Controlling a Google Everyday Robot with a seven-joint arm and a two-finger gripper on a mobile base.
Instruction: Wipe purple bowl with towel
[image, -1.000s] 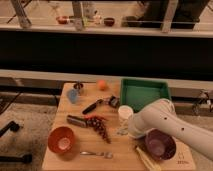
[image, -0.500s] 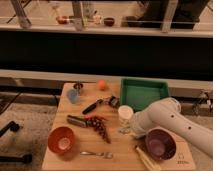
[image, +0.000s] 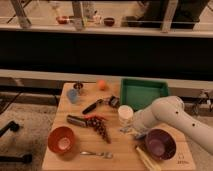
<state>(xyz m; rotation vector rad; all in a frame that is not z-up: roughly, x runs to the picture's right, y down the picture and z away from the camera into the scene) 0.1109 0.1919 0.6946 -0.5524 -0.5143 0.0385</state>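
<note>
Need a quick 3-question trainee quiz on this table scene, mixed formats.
1. True or false: the purple bowl sits inside the green tray.
2. The gripper is: A) over the tray; B) between the white cup and the purple bowl; C) at the table's far left corner.
3. Fill in: the spoon lies nearest the ___ bowl.
Key: 1 false; 2 B; 3 orange-red bowl.

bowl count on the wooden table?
2. The orange-red bowl is at the front left in the view. The purple bowl is at the front right, with the gripper well above the table just left of it. The arm may hide something small.
</note>
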